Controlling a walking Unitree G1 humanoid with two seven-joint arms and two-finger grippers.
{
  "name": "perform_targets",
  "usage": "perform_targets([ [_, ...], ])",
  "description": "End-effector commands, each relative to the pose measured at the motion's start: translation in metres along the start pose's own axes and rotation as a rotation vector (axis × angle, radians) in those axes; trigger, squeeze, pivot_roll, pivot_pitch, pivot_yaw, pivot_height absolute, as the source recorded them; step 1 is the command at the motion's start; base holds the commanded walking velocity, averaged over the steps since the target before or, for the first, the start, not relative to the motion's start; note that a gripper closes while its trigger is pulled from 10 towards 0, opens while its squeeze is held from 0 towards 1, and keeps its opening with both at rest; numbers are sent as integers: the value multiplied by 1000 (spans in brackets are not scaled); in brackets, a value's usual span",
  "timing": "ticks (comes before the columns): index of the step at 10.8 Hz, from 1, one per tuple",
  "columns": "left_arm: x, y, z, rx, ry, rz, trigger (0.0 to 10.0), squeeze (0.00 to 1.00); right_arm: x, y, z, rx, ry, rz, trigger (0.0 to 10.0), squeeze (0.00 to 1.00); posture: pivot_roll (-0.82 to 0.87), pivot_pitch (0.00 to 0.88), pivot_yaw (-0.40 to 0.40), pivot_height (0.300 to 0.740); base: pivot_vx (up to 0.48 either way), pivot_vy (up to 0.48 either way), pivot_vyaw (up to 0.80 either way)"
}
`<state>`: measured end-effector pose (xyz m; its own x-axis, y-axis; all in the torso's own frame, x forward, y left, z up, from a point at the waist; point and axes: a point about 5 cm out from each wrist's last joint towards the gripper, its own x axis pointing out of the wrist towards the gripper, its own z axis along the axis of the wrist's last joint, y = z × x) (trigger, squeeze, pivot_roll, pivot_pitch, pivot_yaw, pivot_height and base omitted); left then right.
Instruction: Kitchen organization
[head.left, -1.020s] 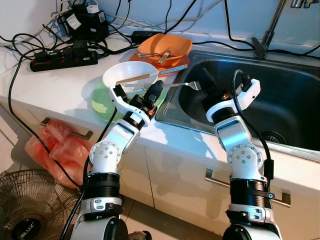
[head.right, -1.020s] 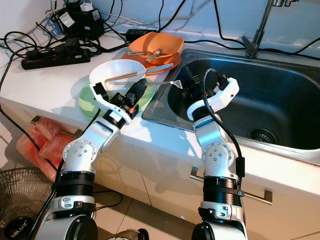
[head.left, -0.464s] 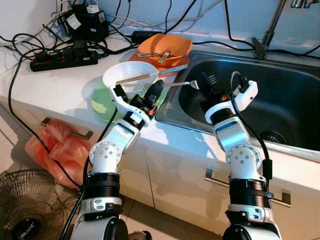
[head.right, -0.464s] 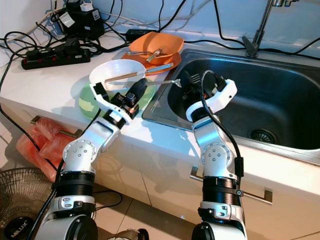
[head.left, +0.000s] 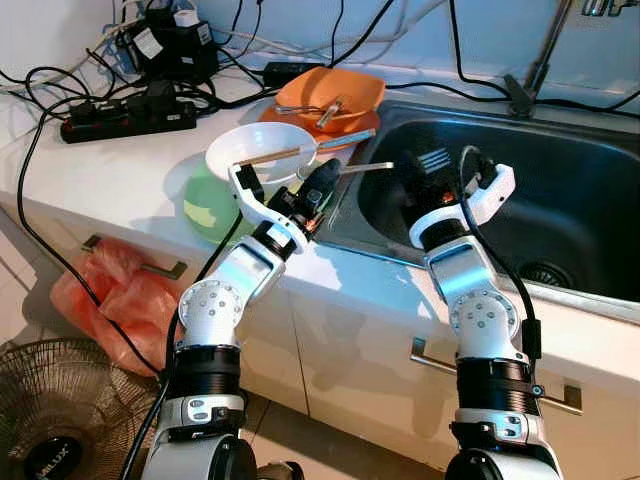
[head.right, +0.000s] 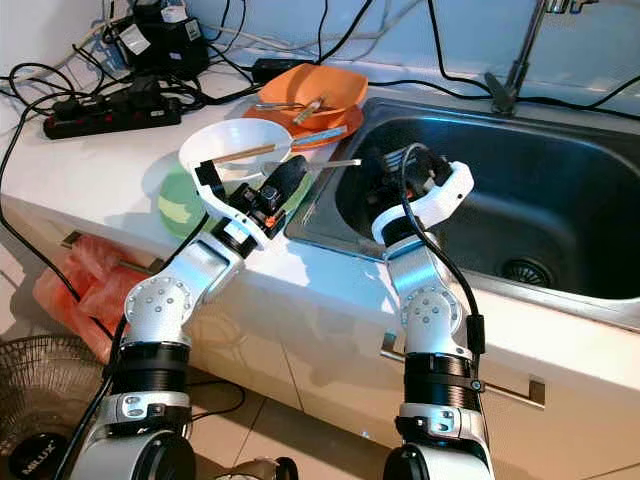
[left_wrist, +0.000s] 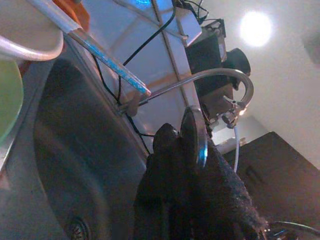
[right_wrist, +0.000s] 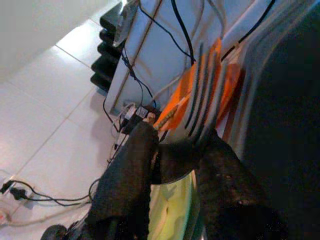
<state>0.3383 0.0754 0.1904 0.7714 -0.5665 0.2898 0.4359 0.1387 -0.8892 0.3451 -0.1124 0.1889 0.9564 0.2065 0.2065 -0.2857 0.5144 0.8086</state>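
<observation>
White kitchen counter (head.left: 120, 170) runs across the scene, with a deep steel sink (head.left: 590, 190) set into its right half and a tangle of cables and a power strip (head.left: 125, 118) along the back wall. Behind the sink, the tap (head.left: 535, 70) is cut off by the top edge of the picture.

On the counter a white bowl (head.left: 235, 150) sits on a green plate (head.left: 205, 205) with chopsticks (head.left: 275, 155) laid across it. Behind it, an orange bowl (head.left: 350, 90) holds more cutlery, too small to sort out.

Both arms reach forward over the sink's near left corner. The left gripper (head.left: 318, 185) has pushed further forward than a second ago, carrying the fork (head.left: 365, 166) with it. It still ends short of the right gripper (head.left: 415, 175); the tines beyond that gripper's fingers (right_wrist: 125, 175) are those of a second fork. Those fingers are pressed on the neck just below the tines. The left gripper's fingers (left_wrist: 170, 145) pinch the rounded end of the first fork's handle.

So each gripper holds its own fork, with a gap between them. I judge this to be no handover.

The stretch of handle behind the right gripper's finger is hidden in the head views. How firmly the right side grips cannot be told.
</observation>
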Motion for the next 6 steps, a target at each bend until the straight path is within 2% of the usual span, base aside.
perform_targets([
  [1, 5, -7, -16, -24, 64, -27, 6353, 0, 9, 17, -7, 5, 24, 56, 0, 0, 53, 43, 93, 740, 0, 0, 0],
  [6, -8, 1, -9, -17, 55, 10, 6078, 0, 11, 13, -2, -20, -6, 33, 0, 0, 57, 47, 93, 740, 0, 0, 0],
])
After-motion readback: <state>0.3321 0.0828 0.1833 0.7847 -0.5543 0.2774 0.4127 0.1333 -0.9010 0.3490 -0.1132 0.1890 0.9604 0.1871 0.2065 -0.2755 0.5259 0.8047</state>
